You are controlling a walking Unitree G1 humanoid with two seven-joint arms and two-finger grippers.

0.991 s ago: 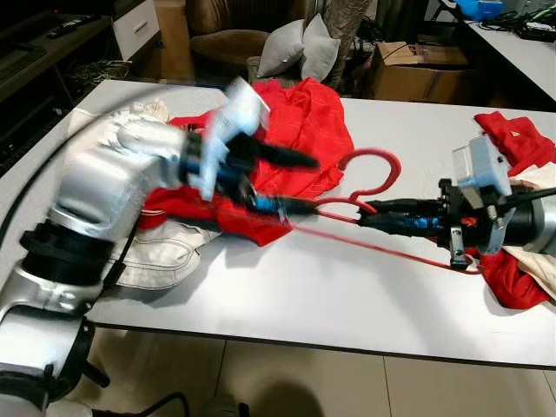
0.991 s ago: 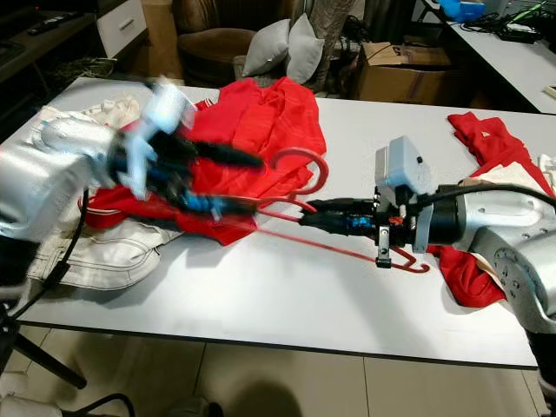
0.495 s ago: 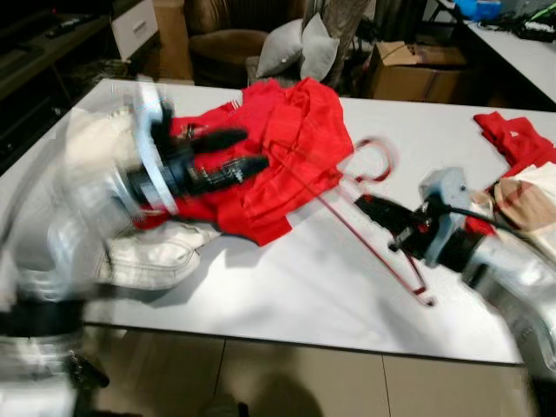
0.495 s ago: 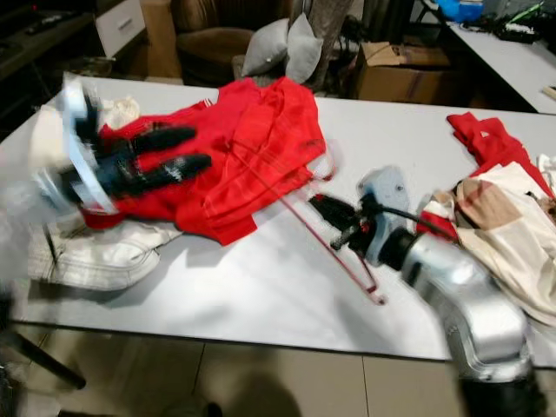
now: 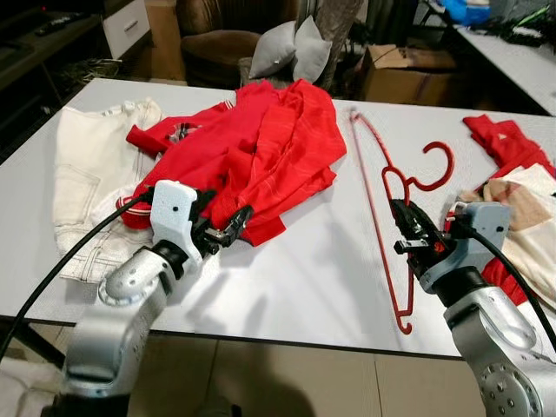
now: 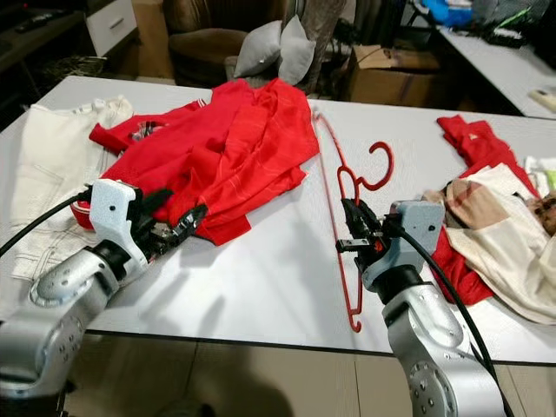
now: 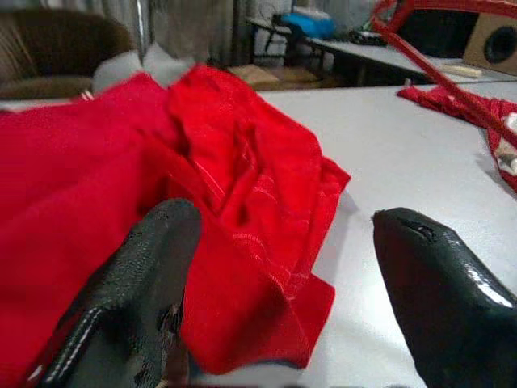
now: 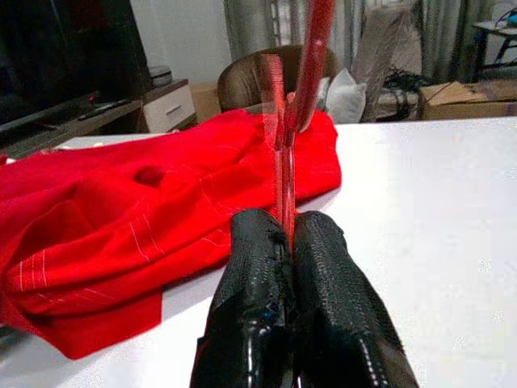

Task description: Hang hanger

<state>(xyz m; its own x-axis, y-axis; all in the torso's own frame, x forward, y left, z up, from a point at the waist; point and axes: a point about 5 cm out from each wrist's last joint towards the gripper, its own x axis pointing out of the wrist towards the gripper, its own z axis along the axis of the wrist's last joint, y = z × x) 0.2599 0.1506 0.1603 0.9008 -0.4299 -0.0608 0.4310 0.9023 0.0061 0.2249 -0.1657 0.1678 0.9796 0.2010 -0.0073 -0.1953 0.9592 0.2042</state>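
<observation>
Now the right gripper [image 5: 407, 217] pinches the red hanger [image 5: 382, 195] between its closed fingers, the frame held up above the white table [image 5: 295, 269]. Beside the red cloth [image 5: 252, 148], the left gripper [image 5: 228, 228] stands spread, holding nothing.

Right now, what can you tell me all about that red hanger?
The hanger is thin and red, looks like plastic, with a curled hook. It is held up above the white table, beside the red shirt. The right gripper pinches its thin bar, fingers shut.
</observation>
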